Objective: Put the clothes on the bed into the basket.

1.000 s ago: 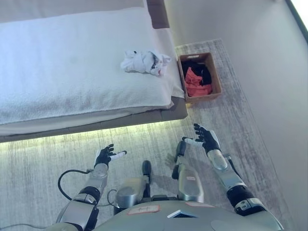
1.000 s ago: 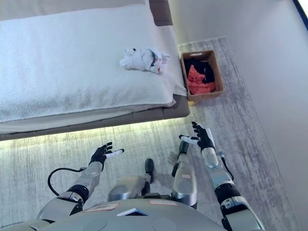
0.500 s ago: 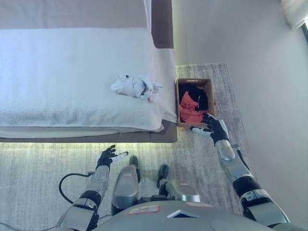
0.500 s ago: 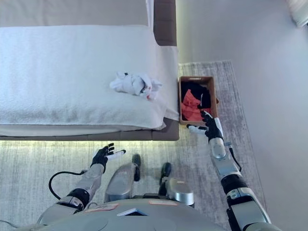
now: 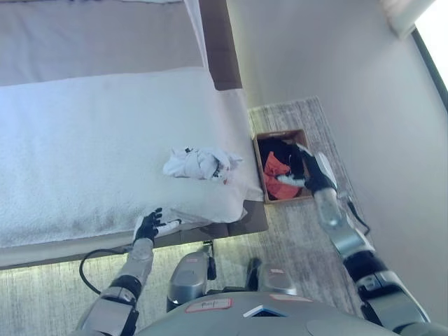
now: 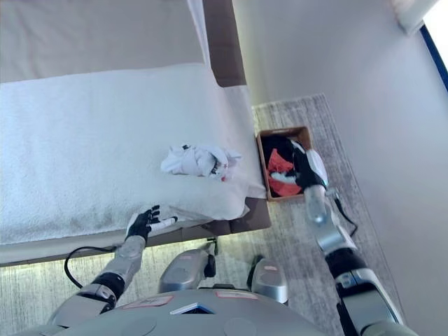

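A crumpled white garment (image 5: 201, 163) with dark and pink marks lies near the right edge of the white bed (image 5: 84, 140). Beside the bed on the floor stands a brown basket (image 5: 260, 162) holding black and red clothes (image 5: 274, 168). My right hand (image 5: 312, 170) hovers open over the basket's near right side. At the bed's front edge my left hand (image 5: 149, 225) is open with fingers spread, well short of the white garment. Neither hand holds anything.
A grey patterned rug (image 5: 301, 231) covers the floor in front of and beside the bed. A plain wall (image 5: 336, 63) rises to the right of the basket. The brown bed frame (image 5: 217, 42) shows along the bed's right side.
The whole view has shifted as the camera moved toward the bed. My right hand has risen and now hangs over the basket. My left hand now shows at the bed's front edge.
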Available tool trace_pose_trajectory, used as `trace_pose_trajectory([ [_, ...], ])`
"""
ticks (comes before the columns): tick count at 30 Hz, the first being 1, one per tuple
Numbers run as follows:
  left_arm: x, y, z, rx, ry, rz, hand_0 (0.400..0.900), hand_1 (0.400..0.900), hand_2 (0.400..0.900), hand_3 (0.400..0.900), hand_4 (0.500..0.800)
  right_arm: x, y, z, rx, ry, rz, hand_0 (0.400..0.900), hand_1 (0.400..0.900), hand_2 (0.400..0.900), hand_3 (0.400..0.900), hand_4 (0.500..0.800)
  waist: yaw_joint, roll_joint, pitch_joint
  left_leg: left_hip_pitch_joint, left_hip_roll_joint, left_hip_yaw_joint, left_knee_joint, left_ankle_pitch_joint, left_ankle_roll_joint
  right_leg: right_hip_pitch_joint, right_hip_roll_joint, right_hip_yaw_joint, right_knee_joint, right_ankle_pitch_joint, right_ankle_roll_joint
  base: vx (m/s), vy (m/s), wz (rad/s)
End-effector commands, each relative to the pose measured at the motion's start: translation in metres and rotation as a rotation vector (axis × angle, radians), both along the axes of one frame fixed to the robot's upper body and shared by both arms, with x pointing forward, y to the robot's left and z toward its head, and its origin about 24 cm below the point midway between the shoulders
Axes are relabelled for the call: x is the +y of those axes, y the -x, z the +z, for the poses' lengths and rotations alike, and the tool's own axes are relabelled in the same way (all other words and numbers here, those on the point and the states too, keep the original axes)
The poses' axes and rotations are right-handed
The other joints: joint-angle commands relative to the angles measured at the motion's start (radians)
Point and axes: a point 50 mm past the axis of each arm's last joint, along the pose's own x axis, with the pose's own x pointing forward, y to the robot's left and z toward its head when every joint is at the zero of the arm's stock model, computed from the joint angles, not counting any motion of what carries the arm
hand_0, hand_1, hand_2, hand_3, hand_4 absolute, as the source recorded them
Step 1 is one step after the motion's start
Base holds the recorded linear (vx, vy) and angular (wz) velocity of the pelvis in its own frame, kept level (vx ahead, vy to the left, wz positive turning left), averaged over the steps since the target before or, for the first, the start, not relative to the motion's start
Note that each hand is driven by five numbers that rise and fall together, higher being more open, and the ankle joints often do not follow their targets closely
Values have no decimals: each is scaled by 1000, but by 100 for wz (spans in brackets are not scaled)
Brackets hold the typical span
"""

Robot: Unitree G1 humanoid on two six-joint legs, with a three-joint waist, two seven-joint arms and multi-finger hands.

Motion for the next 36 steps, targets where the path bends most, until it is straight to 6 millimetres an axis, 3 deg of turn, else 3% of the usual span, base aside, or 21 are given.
trace_pose_trajectory([
  [1,2,-31,23,-158,-42,-9,900,900,900,900,800,5,-39,82,-363,139,40,900,900,900,900,800,22,-23,64,21,27,-64,-5,-99,-51,1,20,26,-134,247,-7,88,-109,22],
  [4,-6,-41,27,-185,-34,-29,900,900,900,900,800,13,-50,102,-427,216,70,900,900,900,900,800,28,-36,76,-4,32,-68,-5,-97,-56,-19,22,14,-158,272,-8,59,-117,20],
  [9,-28,-57,31,-211,-13,-101,900,900,900,900,800,30,-67,138,-545,269,125,900,900,900,900,800,33,-44,127,-60,58,-109,-5,-72,-68,-44,46,-18,-162,241,-29,-18,-136,25],
  [14,-36,-66,35,-233,4,-108,900,900,900,900,800,48,-75,150,-564,243,178,900,900,900,900,800,43,-61,165,-116,66,-139,6,-59,-72,-77,52,-34,-136,222,-37,-20,-67,18],
  [23,-32,-86,52,-296,-16,-91,900,900,900,900,800,66,-98,180,-566,253,219,900,900,900,900,800,69,-79,248,-235,72,-190,49,-44,-74,-180,56,-58,-36,191,-52,-40,-24,18],
  [30,-27,-92,57,-305,-25,-75,900,900,900,900,800,73,-113,190,-535,259,208,900,900,900,900,800,94,-79,295,-289,73,-216,61,-33,-77,-221,61,-76,-17,184,-56,-9,-6,14],
  [36,-21,-95,59,-298,-39,-73,900,900,900,900,800,87,-121,188,-434,268,285,900,900,900,900,800,117,-99,323,-313,78,-245,63,-41,-90,-235,75,-82,-4,157,-52,2,-19,13],
])
